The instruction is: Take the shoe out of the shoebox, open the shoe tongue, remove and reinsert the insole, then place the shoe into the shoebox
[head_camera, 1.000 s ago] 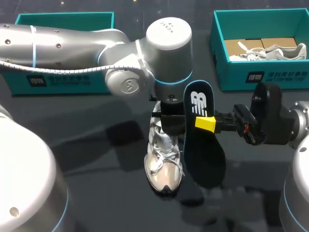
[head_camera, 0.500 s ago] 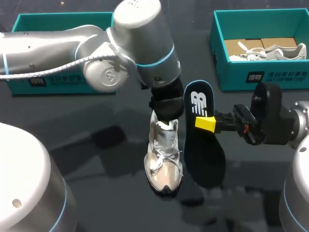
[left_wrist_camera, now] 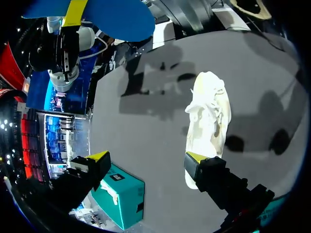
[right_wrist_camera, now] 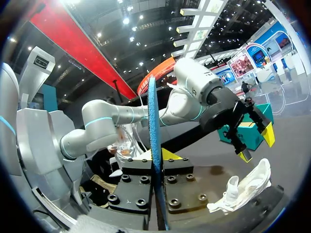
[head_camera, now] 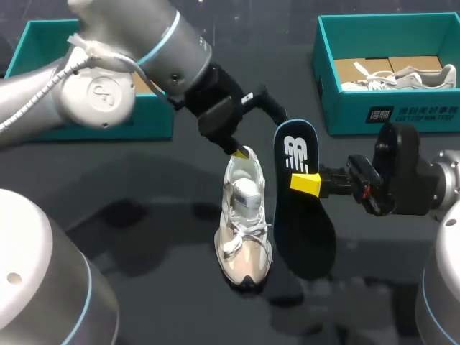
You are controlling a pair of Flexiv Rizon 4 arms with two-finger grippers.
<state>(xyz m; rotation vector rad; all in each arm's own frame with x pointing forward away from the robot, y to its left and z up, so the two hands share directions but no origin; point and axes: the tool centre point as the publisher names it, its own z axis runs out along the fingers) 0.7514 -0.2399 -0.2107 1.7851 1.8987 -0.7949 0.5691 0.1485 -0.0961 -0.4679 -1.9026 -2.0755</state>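
A pale grey-and-beige shoe (head_camera: 244, 223) lies on the dark table with its toe toward me. My left gripper (head_camera: 256, 132) hovers open just above and behind its heel, one yellow fingertip (head_camera: 237, 152) near the collar. In the left wrist view the shoe (left_wrist_camera: 206, 121) lies ahead of that gripper (left_wrist_camera: 148, 158), beside one finger and touching neither. My right gripper (head_camera: 309, 184) is shut on the dark blue insole (head_camera: 302, 215), held on edge just right of the shoe. From the right wrist the insole (right_wrist_camera: 154, 145) stands edge-on between the fingers of its gripper (right_wrist_camera: 159, 156).
A teal shoebox (head_camera: 93, 30) stands at the back left, partly hidden by my left arm. A second teal shoebox (head_camera: 388, 111) at the back right holds another light shoe (head_camera: 402, 75) on brown paper.
My left gripper has opened wide, let go of the shoe's heel area and lifted back toward the left. The shoe, the insole and my right arm have stayed put.
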